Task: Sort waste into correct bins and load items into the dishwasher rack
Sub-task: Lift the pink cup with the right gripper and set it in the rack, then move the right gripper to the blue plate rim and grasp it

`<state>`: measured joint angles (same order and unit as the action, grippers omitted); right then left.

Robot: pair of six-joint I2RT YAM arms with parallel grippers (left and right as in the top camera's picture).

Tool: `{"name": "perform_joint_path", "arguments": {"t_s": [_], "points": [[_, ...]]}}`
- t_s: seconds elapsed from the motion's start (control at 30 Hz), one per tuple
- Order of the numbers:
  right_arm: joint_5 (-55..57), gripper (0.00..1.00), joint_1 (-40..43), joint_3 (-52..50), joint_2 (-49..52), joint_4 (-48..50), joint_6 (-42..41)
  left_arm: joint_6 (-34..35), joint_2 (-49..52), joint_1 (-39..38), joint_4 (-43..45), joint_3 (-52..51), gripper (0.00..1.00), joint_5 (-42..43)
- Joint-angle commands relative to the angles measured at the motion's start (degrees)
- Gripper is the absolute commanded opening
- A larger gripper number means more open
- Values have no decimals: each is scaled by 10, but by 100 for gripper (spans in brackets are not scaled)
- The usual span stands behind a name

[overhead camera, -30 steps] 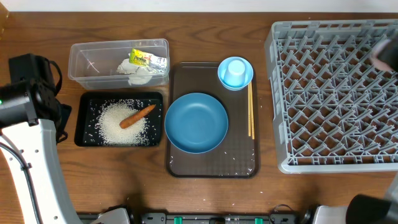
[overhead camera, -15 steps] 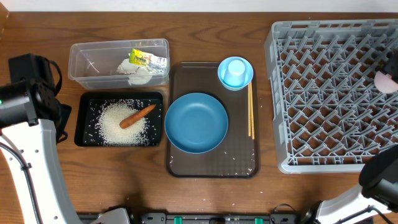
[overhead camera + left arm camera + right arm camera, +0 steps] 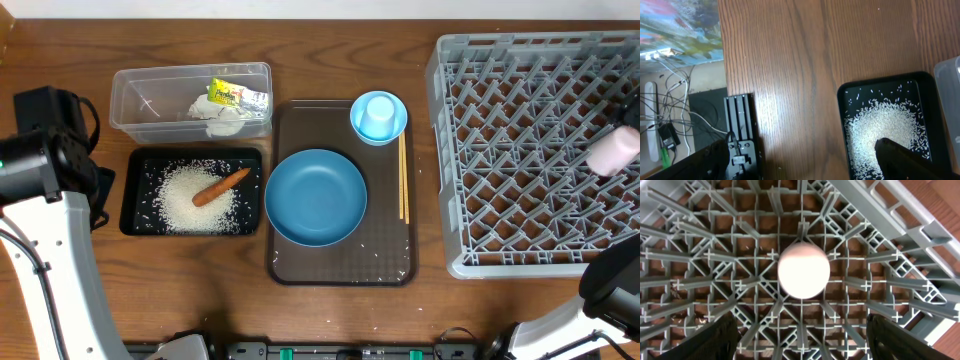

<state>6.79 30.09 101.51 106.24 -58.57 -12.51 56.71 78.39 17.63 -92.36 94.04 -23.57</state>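
A white cup (image 3: 803, 270) sits bottom-up on the pegs of the grey dishwasher rack (image 3: 715, 255), near the right rim of the rack (image 3: 445, 150) in the overhead view, where the cup (image 3: 612, 152) shows pale. My right gripper (image 3: 802, 340) hovers over it, open, fingers clear of it on both sides. Rice (image 3: 180, 200) and a carrot (image 3: 222, 186) lie in the black tray (image 3: 135, 200). Tissue (image 3: 222, 120) and wrapper (image 3: 235, 95) lie in the clear tub (image 3: 140, 100). My left gripper (image 3: 805, 165) is open and empty over the table beside the black tray (image 3: 842, 125).
A brown serving tray (image 3: 300, 265) holds the large blue bowl (image 3: 315, 197), the small light-blue cup (image 3: 378, 116) and wooden chopsticks (image 3: 403, 178). A few rice grains lie scattered on it. The left arm (image 3: 40, 160) stands at the table's left edge.
The white cup came toward the front along the rack's right side and now rests on the pegs. The right gripper's fingers spread and let go of it. The left arm has not moved.
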Motion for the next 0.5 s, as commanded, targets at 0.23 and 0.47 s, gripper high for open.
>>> {"name": "perform_joint_path", "arguments": {"t_s": [0.23,0.47], "points": [[-176,86,-34,2,-85,-6,-5,-3,0,3,-44,-1,95,-14],[-361,99,-174,2,-178,-23,-5,-3,0,3,-44,-1,96,-14]]}}
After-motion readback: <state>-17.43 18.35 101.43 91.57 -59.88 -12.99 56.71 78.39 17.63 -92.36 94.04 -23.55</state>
